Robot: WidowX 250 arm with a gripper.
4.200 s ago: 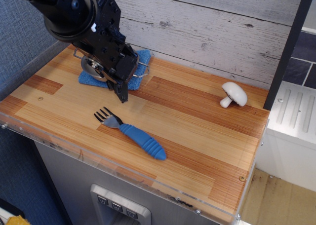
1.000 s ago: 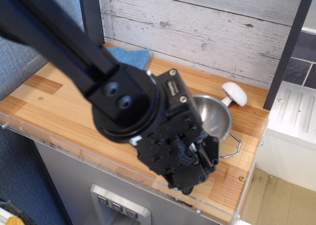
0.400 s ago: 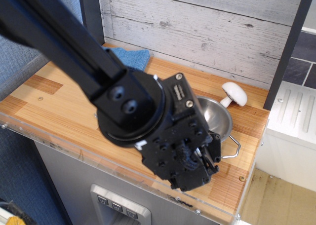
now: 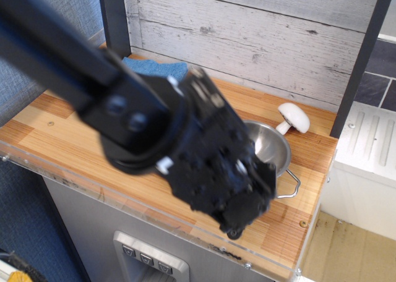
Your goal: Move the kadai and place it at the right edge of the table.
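The kadai (image 4: pixel 271 147), a shiny steel bowl with a thin wire loop handle (image 4: pixel 291 187), sits upright on the wooden table (image 4: pixel 55 130) near its right edge, just in front of the mushroom. My gripper (image 4: pixel 242 215) is a black, motion-blurred mass over the table's front right, covering the kadai's left part. Its fingers point down toward the front edge. I cannot tell whether they are open or shut, or whether they touch the kadai.
A white mushroom (image 4: pixel 294 117) lies behind the kadai at the back right. A blue cloth (image 4: pixel 158 69) lies at the back left. A white grooved surface (image 4: pixel 370 143) stands to the right, beyond the table edge. A dark post (image 4: pixel 360 62) rises at the back right corner.
The kadai has gone from the blue cloth at the back left to the right edge. In the last second the arm has shifted slightly left and up, blurred; the kadai stays put.
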